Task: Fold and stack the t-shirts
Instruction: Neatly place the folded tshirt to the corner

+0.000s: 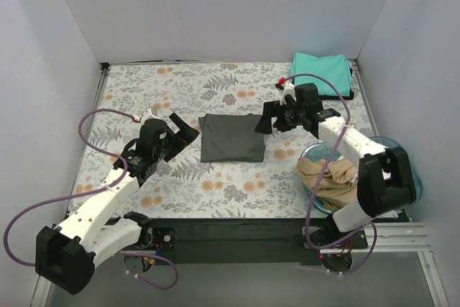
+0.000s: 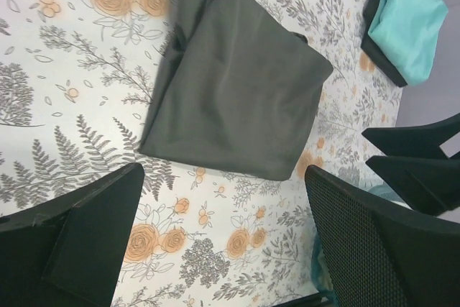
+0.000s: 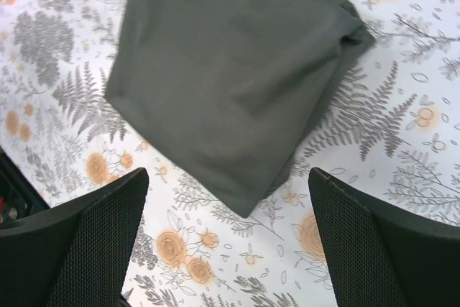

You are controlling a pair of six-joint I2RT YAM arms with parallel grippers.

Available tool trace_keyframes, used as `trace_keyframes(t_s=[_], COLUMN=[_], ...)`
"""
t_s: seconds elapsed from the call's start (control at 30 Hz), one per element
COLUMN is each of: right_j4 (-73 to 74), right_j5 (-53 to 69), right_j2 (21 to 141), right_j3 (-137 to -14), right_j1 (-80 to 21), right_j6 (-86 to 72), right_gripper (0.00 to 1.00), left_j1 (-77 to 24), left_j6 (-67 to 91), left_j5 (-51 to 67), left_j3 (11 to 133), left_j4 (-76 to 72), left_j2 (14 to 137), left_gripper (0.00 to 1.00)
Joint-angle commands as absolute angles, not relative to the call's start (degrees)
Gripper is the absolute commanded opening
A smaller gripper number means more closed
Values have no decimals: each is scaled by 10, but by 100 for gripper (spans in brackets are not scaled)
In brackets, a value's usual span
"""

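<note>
A dark grey t-shirt (image 1: 231, 137) lies folded into a rectangle at the middle of the table; it also shows in the left wrist view (image 2: 237, 84) and the right wrist view (image 3: 230, 70). A folded teal t-shirt (image 1: 322, 72) lies on a black one (image 1: 350, 93) at the far right corner. A tan t-shirt (image 1: 328, 176) is bunched in the blue basin (image 1: 410, 167). My left gripper (image 1: 184, 131) is open and empty, just left of the grey shirt. My right gripper (image 1: 264, 121) is open and empty, above the grey shirt's right edge.
The floral tablecloth (image 1: 180, 91) covers the table between white walls. The basin stands at the near right beside my right arm. A black bar (image 1: 237, 231) runs along the near edge.
</note>
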State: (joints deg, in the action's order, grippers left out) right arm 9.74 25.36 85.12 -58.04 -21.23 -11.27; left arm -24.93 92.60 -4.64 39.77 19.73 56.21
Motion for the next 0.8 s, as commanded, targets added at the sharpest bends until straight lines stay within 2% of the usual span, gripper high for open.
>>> trace_keyframes(t_s=[0.0,0.2,0.43,0.67,0.77], right_j4=[128,132,133,133,132], right_j5=[233,219,203,200,185], right_j2=[911,1004,1058,1103,1120], right_j3=[-616,-658,-671,-689,-693], right_j1=[-200,-201,-209,-232,-247], right_j6=[-113,-144,-165,-176,-180], right_gripper=[97,87,66,59,52], left_j1=[-250,-250,-251,-250,-251], left_j6=[929,929,930,928,929], left_j5=[-103,-115,-115,-112,-113], left_j3=[395,394,396,390,388], left_j4=[251,282,283,277,276], left_j2=[535,548,568,579,578], left_gripper=[95,95,95,95,95])
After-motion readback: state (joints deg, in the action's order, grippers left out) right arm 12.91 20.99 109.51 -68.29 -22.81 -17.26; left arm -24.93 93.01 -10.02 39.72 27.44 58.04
